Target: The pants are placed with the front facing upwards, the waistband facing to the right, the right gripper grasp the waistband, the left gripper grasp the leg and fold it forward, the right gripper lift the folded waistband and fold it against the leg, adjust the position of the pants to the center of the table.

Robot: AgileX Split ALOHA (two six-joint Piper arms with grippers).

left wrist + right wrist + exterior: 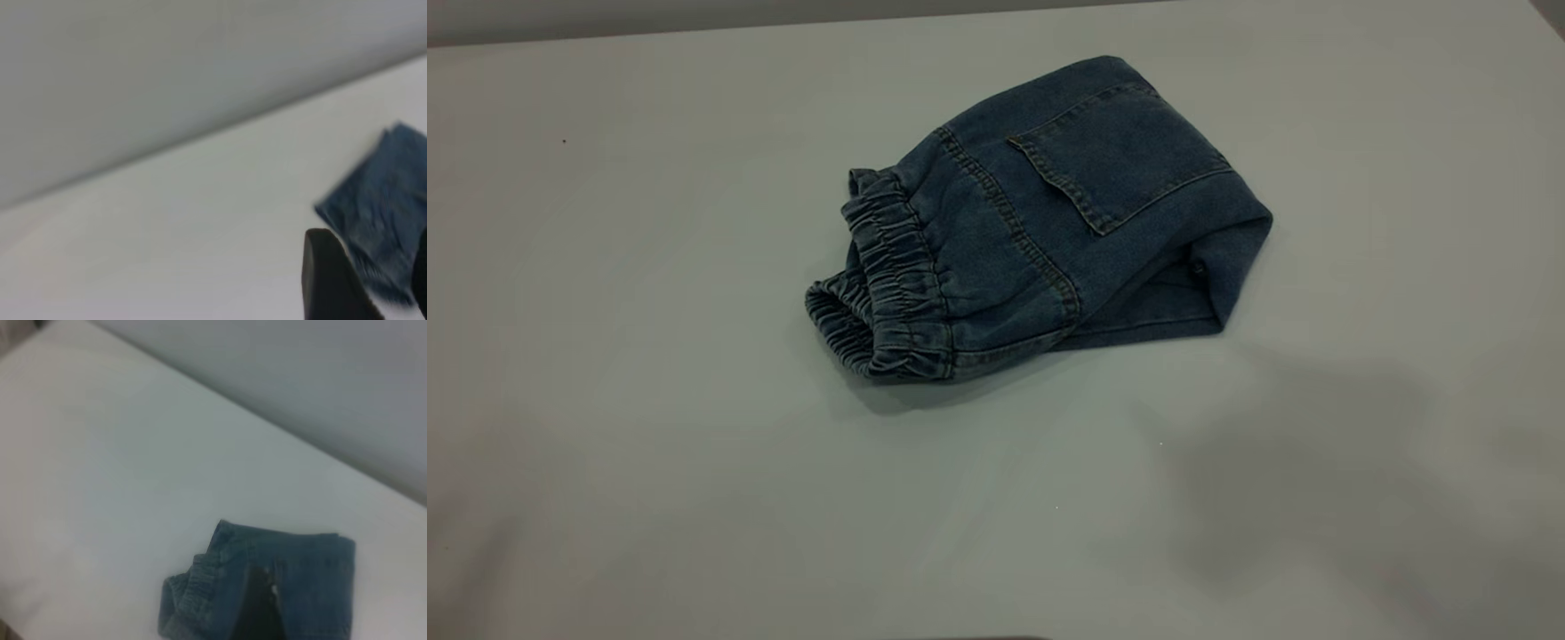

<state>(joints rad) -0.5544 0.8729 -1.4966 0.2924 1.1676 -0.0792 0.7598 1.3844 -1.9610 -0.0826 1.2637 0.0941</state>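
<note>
The pants point(1049, 222) are sitting folded into a compact bundle on the table point(605, 400), back pocket point(1112, 156) up, the waistband point(885, 284) bunching at the bundle's left end. Looks like only the centering nudge is remaining. For that I'd be pushing low against the bundle's edge, not pinching the top layer, so the fold isn't peeling open. The left gripper point(363, 283) is hovering off to one side of the pants, and one dark finger is showing, with its jaws part open. The right gripper point(257, 607) is hanging above the pants, jaws hard to read, honestly. Nothing else is lying around the pants to block a slide.
</note>
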